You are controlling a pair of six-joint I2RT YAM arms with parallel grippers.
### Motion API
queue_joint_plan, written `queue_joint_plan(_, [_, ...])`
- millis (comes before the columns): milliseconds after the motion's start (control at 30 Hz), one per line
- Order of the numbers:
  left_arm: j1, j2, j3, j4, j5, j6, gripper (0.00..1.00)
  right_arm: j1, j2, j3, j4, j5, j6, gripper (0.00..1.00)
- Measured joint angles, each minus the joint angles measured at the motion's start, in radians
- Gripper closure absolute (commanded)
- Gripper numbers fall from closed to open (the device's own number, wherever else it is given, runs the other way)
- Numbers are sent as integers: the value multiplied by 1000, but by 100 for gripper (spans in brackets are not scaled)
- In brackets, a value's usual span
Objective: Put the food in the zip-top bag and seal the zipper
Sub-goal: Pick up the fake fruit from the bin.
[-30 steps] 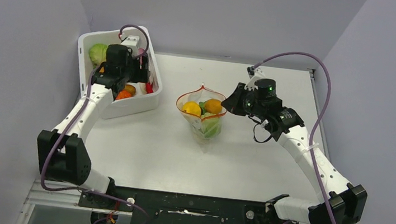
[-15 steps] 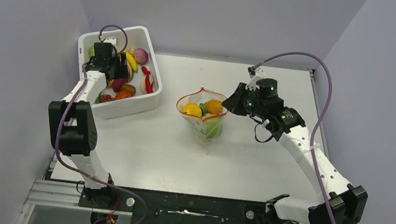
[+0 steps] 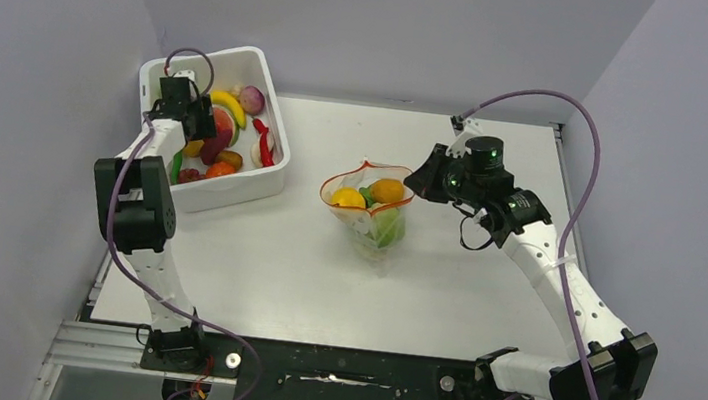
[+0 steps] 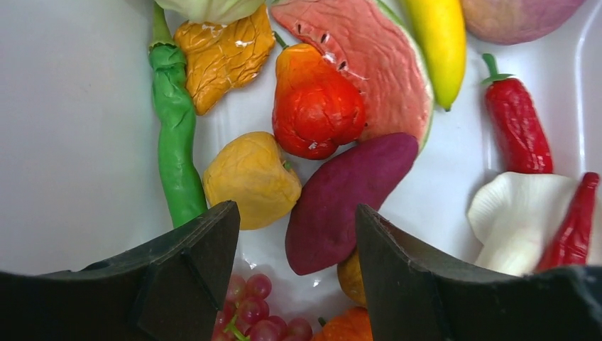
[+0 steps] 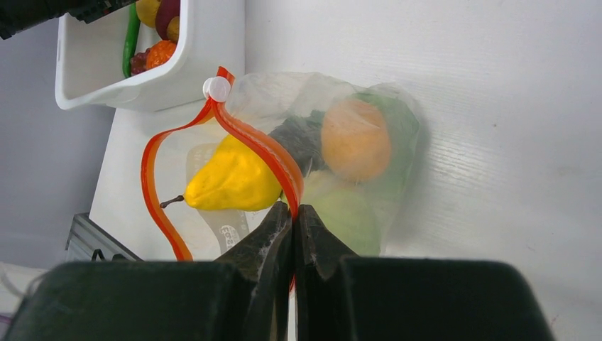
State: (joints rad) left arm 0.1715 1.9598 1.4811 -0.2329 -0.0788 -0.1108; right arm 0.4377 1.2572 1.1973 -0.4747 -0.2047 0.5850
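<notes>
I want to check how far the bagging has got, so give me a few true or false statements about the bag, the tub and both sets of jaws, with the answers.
1. The right jaws are shut on the zipper of the zip-top bag. True.
2. The left jaws grip the purple piece. False: they stand open over the white tub, holding nothing.
3. The bag is sealed. False: its mouth gapes open in a wide loop.
4. A yellow fruit sits in the bag. True.
5. The banana lies in the tub. True.
</notes>
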Motion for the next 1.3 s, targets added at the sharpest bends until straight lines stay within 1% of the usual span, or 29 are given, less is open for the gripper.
queue_joint_plan(133, [7,35,11,0,-21,0,39,-10,9,13,-6,-3,-3,100])
queue_joint_plan(300, [10,43,11,0,-49,5,38,-13,18,15,-6,-8,-3,100])
queue_joint_plan(633, [27,90,12,14,-55,24,39,-14,22,17,-5,-14,-3,100])
queue_joint_plan(767, [31,111,13,49,-46,29,42,-14,30,20,-5,-16,-2,100])
queue_joint_plan(867, [31,128,27,54,-34,29,52,-14,30,20,-5,-17,-2,100])
queue_joint_plan(933, [31,144,52,54,-21,30,57,-14,30,20,-5,-17,-2,100])
queue_joint_plan(1300, [30,152,62,57,5,31,64,-14,30,20,-5,-17,-1,100])
